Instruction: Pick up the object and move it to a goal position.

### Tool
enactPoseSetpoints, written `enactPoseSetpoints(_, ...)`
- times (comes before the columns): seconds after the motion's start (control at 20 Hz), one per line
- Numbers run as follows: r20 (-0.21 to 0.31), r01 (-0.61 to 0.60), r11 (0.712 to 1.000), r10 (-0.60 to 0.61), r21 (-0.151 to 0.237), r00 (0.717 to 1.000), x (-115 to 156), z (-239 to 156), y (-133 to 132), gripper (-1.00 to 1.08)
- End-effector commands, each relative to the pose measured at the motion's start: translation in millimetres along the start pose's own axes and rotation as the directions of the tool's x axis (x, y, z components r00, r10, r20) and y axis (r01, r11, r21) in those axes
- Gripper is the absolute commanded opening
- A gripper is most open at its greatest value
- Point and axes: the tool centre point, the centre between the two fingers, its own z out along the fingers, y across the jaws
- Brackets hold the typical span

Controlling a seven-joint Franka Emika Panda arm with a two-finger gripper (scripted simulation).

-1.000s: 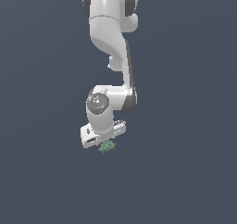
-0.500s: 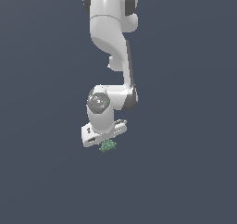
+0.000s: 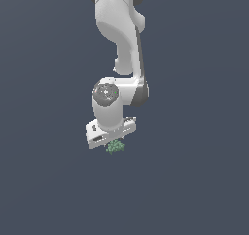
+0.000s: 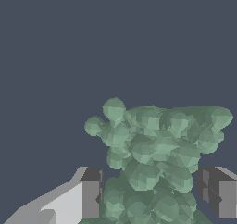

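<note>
The object (image 3: 115, 147) is a small muted-green bumpy cluster of tiny balls, sitting just under the white gripper (image 3: 113, 141) in the exterior view. In the wrist view the object (image 4: 157, 158) fills the space between the two fingertips (image 4: 91, 193), which stand at either side of it. The gripper (image 4: 155, 195) straddles the cluster closely; whether the pads press on it cannot be told. The fingers themselves are hidden behind the hand in the exterior view.
The white arm (image 3: 119, 44) comes down from the top of the exterior view. Around it there is only a plain dark grey-blue ground (image 3: 194, 180).
</note>
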Motion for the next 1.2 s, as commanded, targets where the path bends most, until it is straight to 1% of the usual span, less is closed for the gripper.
enactPoseSetpoints(0.0,-0.001,0.001,1.000,-0.001,-0.001,1.000,-2,-21,-6,-1.00)
enactPoseSetpoints(0.4,-0.001,0.001,1.000,-0.001,-0.001,1.000,-9,-106,-31,-1.00)
enactPoseSetpoints(0.65,-0.001,0.001,1.000,-0.001,-0.001,1.000,-12,-152,-44,-1.00)
enactPoseSetpoints(0.9,-0.001,0.001,1.000,-0.001,-0.001,1.000,-14,-185,-52,-1.00)
enactPoseSetpoints(1.15,-0.002,0.001,1.000,-0.001,-0.001,1.000,-14,-200,-56,-1.00)
